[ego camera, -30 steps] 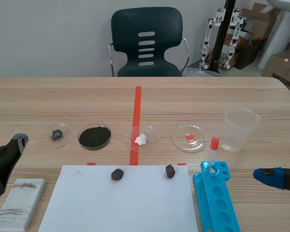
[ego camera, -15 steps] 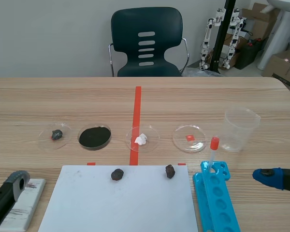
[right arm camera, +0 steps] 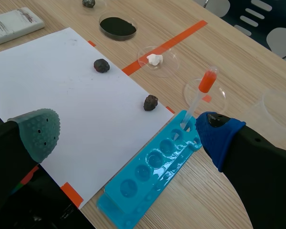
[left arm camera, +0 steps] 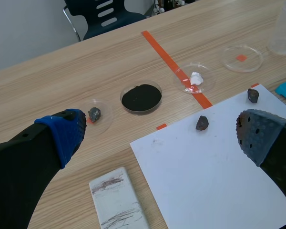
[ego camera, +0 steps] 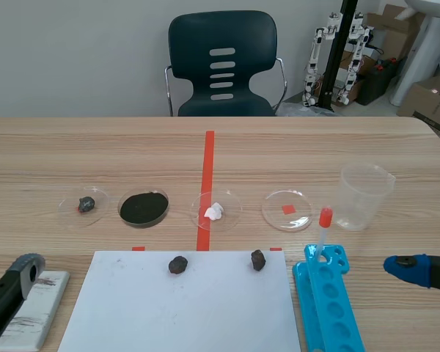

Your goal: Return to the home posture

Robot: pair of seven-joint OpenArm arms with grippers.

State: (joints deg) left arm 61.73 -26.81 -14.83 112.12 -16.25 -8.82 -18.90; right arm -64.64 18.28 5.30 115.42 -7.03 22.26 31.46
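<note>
Pale wood-grain table [ego camera: 73, 147] fills the view, with a dark chair [ego camera: 221, 66] behind its far edge. A white sheet [ego camera: 183, 315] lies at the near middle, and everything else is placed from it. Two dark stones [ego camera: 178, 265] sit near the sheet's far edge, well apart. Just beyond that edge runs a row of four clear dishes [ego camera: 275, 218]. From the sheet's left end to its right they hold a grey stone [ego camera: 86, 204], black powder [ego camera: 144, 207], a white lump [ego camera: 215, 211] and nothing. A clear beaker [ego camera: 364, 196] stands past the sheet's far right corner. A blue tube rack [ego camera: 330, 315] lies just beside the sheet's right edge, with a red-capped tube [ego camera: 321, 235] standing in its far end. A white slab [ego camera: 29, 308] with dark smears lies just off the sheet's left edge.

The left gripper [left arm camera: 159, 136] hangs low at the sheet's left side, above the slab, its jaws spread wide and holding nothing. The right gripper [right arm camera: 128, 129] sits low to the sheet's right, beyond the rack, also gaping wide and empty.
</note>
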